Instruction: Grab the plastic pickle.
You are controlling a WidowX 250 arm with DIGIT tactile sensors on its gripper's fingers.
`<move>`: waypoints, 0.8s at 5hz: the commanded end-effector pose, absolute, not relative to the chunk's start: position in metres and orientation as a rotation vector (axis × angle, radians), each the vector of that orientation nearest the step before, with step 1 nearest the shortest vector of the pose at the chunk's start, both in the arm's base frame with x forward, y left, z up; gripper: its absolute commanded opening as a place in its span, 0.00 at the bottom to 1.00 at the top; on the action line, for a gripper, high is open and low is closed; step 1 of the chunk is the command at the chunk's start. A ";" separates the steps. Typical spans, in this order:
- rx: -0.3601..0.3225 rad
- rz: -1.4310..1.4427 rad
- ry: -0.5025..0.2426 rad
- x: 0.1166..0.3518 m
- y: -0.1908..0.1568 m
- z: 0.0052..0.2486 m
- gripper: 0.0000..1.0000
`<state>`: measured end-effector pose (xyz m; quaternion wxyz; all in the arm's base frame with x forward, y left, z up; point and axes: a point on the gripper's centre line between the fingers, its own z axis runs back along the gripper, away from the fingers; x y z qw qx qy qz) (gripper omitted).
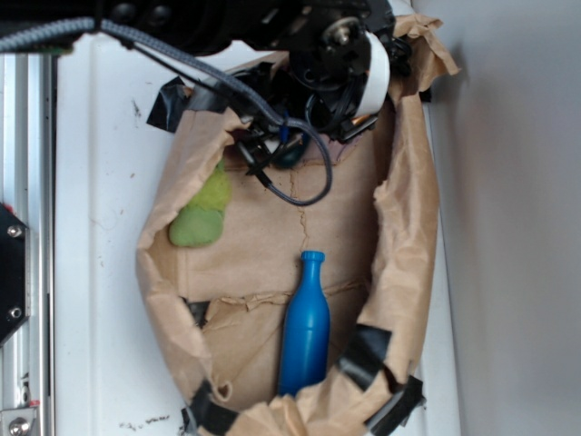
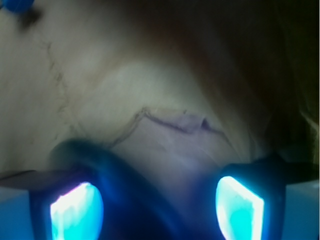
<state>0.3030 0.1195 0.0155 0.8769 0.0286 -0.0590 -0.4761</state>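
In the wrist view the plastic pickle (image 2: 125,190) is a dark, blurred oblong lying between my fingers, close against the left pad (image 2: 77,212) and apart from the right pad (image 2: 239,207). My gripper (image 2: 157,210) is open, its jaws wide apart around the pickle. From the exterior view the gripper (image 1: 280,145) is low at the back of the brown paper-lined bin (image 1: 399,263). Only a dark green sliver of the pickle (image 1: 292,154) shows under the arm and cables.
A fuzzy light-green plush toy (image 1: 204,213) lies left of the gripper against the paper wall. A blue plastic bottle (image 1: 305,327) lies toward the front of the bin; its tip (image 2: 15,5) shows in the wrist view. Crumpled paper walls with black tape (image 1: 363,354) ring the bin.
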 end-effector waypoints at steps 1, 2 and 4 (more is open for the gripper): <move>0.071 -1.139 -0.143 0.287 0.130 0.043 1.00; 0.066 -1.145 -0.154 0.283 0.130 0.045 1.00; 0.053 -1.089 -0.156 0.289 0.129 0.049 0.00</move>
